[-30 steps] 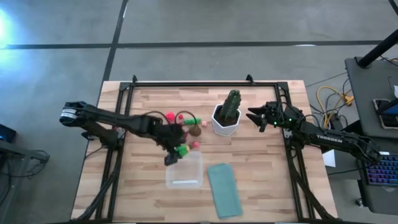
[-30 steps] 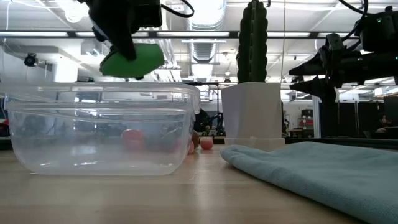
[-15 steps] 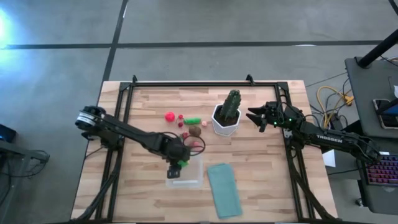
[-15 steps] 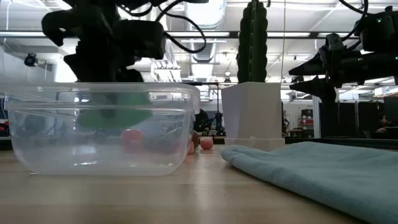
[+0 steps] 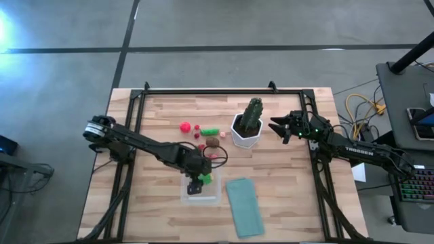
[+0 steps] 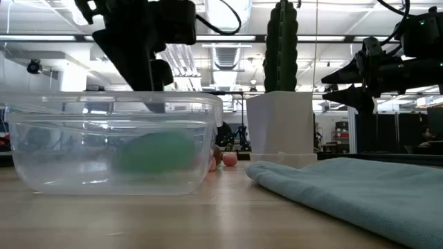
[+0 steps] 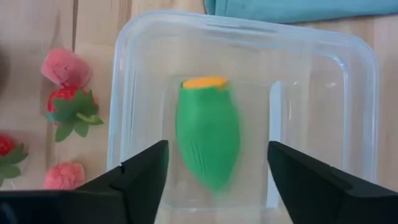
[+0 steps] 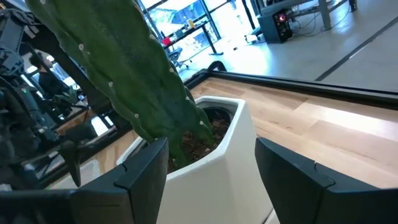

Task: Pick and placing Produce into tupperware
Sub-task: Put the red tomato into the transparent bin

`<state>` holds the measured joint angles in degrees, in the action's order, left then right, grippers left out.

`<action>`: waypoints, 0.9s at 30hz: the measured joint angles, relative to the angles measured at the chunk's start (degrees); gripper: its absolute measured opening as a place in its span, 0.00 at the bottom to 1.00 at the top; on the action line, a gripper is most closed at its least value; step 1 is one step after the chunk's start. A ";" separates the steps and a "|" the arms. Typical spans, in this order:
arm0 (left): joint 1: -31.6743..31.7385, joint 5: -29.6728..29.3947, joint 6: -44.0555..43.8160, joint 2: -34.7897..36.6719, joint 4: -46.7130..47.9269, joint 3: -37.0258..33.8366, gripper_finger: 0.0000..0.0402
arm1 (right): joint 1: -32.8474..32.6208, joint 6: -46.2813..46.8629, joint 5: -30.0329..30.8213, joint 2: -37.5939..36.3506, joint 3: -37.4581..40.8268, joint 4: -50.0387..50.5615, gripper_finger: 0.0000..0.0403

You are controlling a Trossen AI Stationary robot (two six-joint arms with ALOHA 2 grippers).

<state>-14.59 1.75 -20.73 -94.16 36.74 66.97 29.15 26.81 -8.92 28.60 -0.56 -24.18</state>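
Note:
The clear square tupperware [image 5: 210, 198] sits near the table's near edge. A green elongated produce piece with an orange end [image 7: 208, 134] lies flat on its floor, also visible through the wall in the low view [image 6: 156, 152]. My left gripper [image 5: 194, 184] hovers open just above the tupperware's rim [image 6: 149, 76], and its fingers stand on either side of the piece without touching it [image 7: 216, 149]. Other produce lies on the table beyond: a red round piece [image 5: 185, 126], a green elongated one [image 5: 210, 131], a brown round one [image 5: 213, 143] and tiny red and pink pieces [image 7: 62, 65]. My right gripper [image 5: 273, 127] waits open beside the cactus pot.
A white pot with a tall green cactus [image 5: 247, 129] stands at the table's middle far side, right before my right gripper [image 8: 211, 149]. A folded teal cloth [image 5: 244, 207] lies to the right of the tupperware. Bare wood shows on the table's left and right parts.
My left gripper carried the green piece toward the near edge, went down over the tupperware and let go. The piece dropped from the fingers and now lies on the tupperware's floor. The gripper is now slightly above the rim.

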 joint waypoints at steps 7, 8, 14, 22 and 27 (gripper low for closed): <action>1.19 -2.41 -0.70 0.03 8.69 0.47 0.71 | 0.00 0.00 0.00 0.09 0.00 0.03 0.58; 1.38 -4.05 -1.53 0.13 10.08 1.40 0.71 | -0.02 0.00 0.00 0.07 0.00 0.02 0.58; 6.38 -14.91 -2.22 3.25 21.57 11.13 0.63 | -0.02 0.00 0.00 0.07 0.00 -0.03 0.58; 15.93 -20.83 17.87 10.67 24.57 13.78 0.56 | -0.02 0.00 0.00 0.00 0.01 -0.03 0.58; 26.45 -20.57 19.57 12.35 26.54 7.90 0.56 | 0.00 0.00 0.00 0.07 0.02 -0.04 0.58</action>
<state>11.86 -18.82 -1.16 -81.81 63.27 74.86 29.15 26.81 -8.92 28.67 -0.54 -24.22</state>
